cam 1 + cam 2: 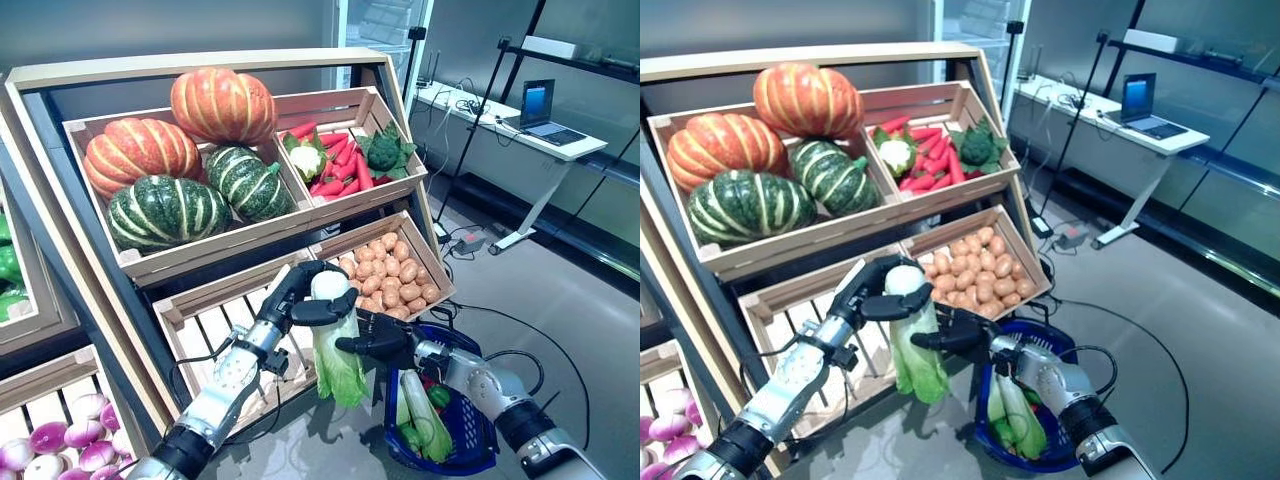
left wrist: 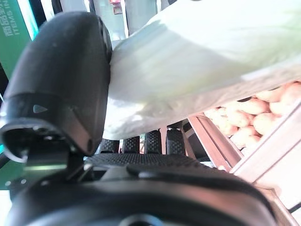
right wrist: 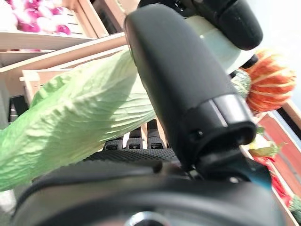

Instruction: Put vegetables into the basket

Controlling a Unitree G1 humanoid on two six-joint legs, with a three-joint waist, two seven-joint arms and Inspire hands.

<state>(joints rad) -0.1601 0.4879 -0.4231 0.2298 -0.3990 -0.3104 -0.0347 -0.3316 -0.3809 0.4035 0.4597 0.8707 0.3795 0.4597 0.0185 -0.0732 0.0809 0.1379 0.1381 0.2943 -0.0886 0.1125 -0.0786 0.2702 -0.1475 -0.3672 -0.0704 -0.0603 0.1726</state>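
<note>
My left hand is shut on the white stem end of a napa cabbage, which hangs leaf-down in front of the stand's lower crates. In the left wrist view the cabbage lies between thumb and fingers. My right hand reaches in from the right with straight fingers and touches the cabbage's middle; its wrist view shows the green leaves just past the fingers. The blue basket stands on the floor below the right forearm. It holds long pale green leafy vegetables and a small dark green one.
The wooden stand rises close behind both hands. A crate of potatoes is just above the basket, and a slatted crate is behind my left arm. A desk with a laptop stands at the back right.
</note>
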